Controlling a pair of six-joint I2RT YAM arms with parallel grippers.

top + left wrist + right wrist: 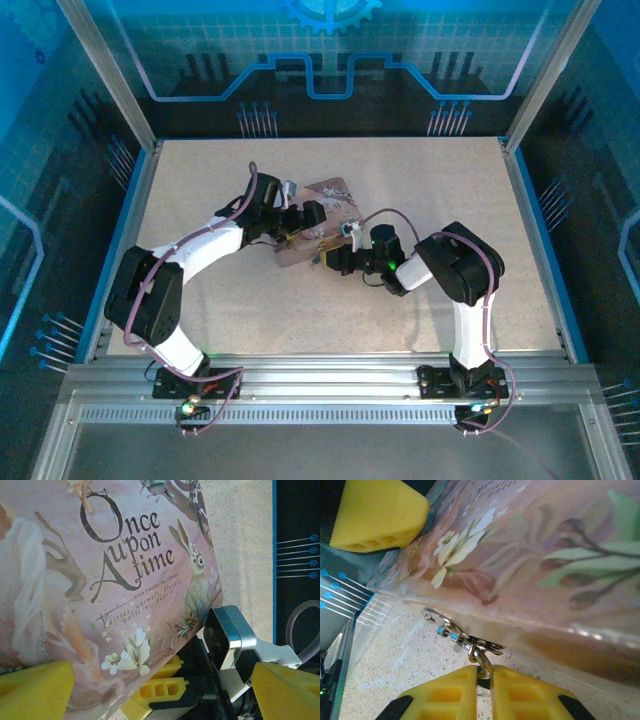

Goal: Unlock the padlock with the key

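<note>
While the two white-and-black arms are leaning in over the pale, speckled bench, they are meeting at one object near its middle. On the left, the left gripper is reaching across a pink rectangular tin box. Its blocky yellow fingers are standing released and spread wide, one at each lower corner of the left wrist view, and the tin's rounded corner is lying between them. Whether either pad is touching the metal I cannot tell.

The tin is sitting askew to the bench edges. Its glossy lid is showing dark curling letters reading "Once Upon a time", a long-eared rabbit and a spray of white flowers on a soft, painterly ground.

In the right wrist view, the tin's smooth side wall is running above the grainy bench. A small silvery latch of thin stamped metal is sticking out from the wall's lower edge. The tiny grey-silver metal padlock is hanging from that latch just above the bench. Its thin curved shackle is showing, while its body is disappearing between yellow tips.

Further right, the right gripper is coming in low from the near side. Its ribbed yellow fingers are clenched almost together on the padlock, leaving only a narrow slit between them. Behind it, the black wrist and white forearm are bending back towards the base.
</note>
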